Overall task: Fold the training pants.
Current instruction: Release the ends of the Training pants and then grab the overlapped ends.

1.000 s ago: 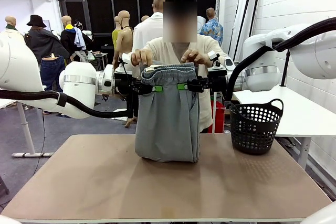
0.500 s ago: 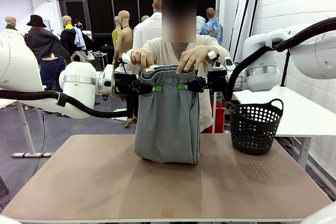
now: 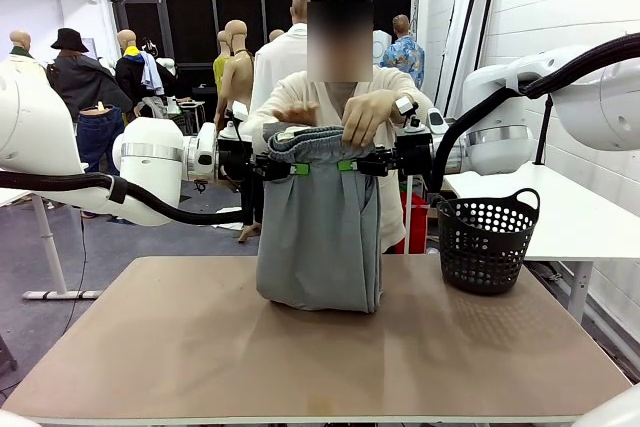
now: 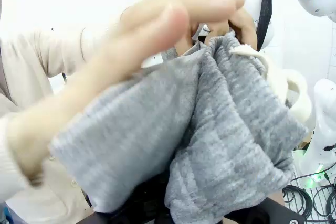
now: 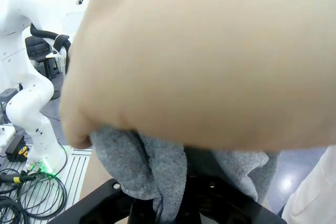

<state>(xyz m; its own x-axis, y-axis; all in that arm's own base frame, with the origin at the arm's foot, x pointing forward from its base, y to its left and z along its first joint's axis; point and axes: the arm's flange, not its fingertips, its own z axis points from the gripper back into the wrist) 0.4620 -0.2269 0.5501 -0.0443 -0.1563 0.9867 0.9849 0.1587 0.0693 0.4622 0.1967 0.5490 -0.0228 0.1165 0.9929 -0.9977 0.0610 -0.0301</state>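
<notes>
Pants in the front view: the training pants hang upright between the two arms. Their long axis is vertical, with the gathered waistband at the top and the lower end bunched on the table, toward its far edge. The left gripper is clamped on the left side of the cloth just under the waistband. The right gripper is clamped likewise on the right side, level with it. Above the waistband one hand of the person is blurred, and the other hand reaches down with its fingers at the band. A black perforated basket stands on the table to the right, apart from the pants.

Left wrist view: grey jersey folds rise from the bottom edge, pinched between the fingers there. A blurred hand crosses in front, and fingers hold the ribbed band at the top.

Right wrist view: a hand sits close to the lens. Below it, grey cloth is bunched into the black jaws, which are pressed together on it.
</notes>
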